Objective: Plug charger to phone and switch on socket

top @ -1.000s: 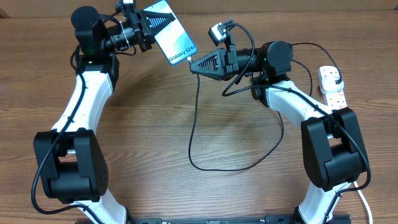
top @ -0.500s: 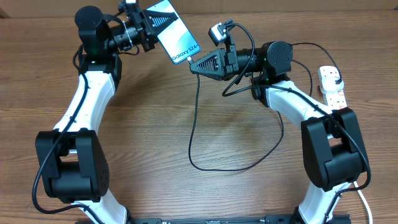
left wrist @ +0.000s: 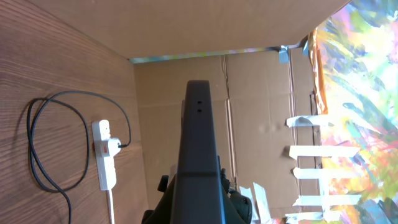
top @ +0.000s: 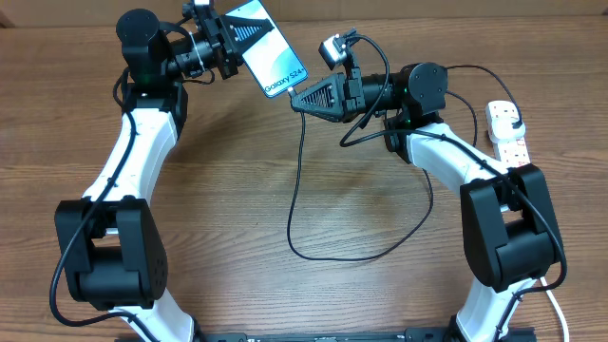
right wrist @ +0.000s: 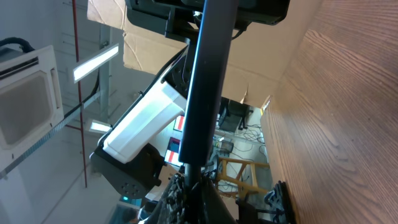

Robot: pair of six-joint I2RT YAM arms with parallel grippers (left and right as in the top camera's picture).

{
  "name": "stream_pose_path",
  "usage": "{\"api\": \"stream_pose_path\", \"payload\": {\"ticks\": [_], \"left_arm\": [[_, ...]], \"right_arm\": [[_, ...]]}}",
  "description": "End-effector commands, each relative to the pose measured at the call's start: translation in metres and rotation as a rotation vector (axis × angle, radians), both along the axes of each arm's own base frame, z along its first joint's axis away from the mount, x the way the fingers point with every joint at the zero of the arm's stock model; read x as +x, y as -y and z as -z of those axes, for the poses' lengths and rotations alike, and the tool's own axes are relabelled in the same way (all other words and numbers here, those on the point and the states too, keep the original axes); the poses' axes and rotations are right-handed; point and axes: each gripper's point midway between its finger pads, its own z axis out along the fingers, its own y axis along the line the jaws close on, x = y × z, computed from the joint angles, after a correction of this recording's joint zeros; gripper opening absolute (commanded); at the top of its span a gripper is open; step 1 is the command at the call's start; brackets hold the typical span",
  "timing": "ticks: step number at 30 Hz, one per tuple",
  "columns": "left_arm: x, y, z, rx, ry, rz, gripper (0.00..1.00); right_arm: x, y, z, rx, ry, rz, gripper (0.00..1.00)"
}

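At the far side of the brown wooden table (top: 237, 190), the left end effector (top: 237, 36) is pressed together on the upper end of the slim rectangular phone with a light blue screen (top: 275, 57), holding it off the table with its screen facing up and tilted. The right end effector (top: 296, 100) pinches the tip of the long thin black charger cable (top: 294, 204) right at the phone's lower short edge, beside the small dark lettering. Whether the tip is seated in the port cannot be told.

Only the overhead view shows the screen and the cable's whole course. It drops from the right end effector, curves in a wide loop over the table and climbs past the right arm towards the white oblong power strip with red switches (top: 508, 133), which lies at the table's right edge, well apart from the phone.

The left wrist view shows the phone (left wrist: 198, 143) only edge-on, as a dark narrow slab rising from its own fingers. Beyond it lie the power strip (left wrist: 104, 158) with a red switch, the cable loop (left wrist: 34, 146) and the strip's thick white cord (left wrist: 111, 205) — all against a brown cardboard wall (left wrist: 261, 124).

The right wrist view also gives the phone (right wrist: 208, 74) edge-on — a dark bar running up from the fingers, with the left arm's white link (right wrist: 146, 127) behind it and the table (right wrist: 348, 106) to one side.
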Motion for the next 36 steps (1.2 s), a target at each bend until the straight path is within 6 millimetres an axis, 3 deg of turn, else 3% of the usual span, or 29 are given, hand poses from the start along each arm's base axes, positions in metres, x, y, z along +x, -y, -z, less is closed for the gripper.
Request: {"api": "stream_pose_path", "payload": {"ticks": [1, 30, 33, 34, 36], "left_arm": [[-0.008, 0.008, -0.007, 0.006, 0.036, 0.043, 0.05], [-0.026, 0.028, -0.006, 0.032, 0.1, 0.149, 0.04], [-0.024, 0.024, -0.006, 0.034, 0.103, 0.137, 0.05], [-0.023, 0.021, -0.006, 0.034, 0.102, 0.131, 0.05], [-0.02, 0.017, -0.006, 0.036, 0.106, 0.118, 0.05]], "right_arm": [[0.005, -0.001, -0.007, 0.018, 0.015, 0.022, 0.04], [0.023, -0.003, -0.001, 0.021, -0.05, 0.1, 0.05], [0.021, -0.003, -0.001, 0.018, -0.048, 0.092, 0.29], [0.02, -0.003, 0.0, 0.016, -0.047, 0.088, 0.47], [0.017, -0.003, -0.001, 0.013, -0.034, 0.072, 0.92]]}}
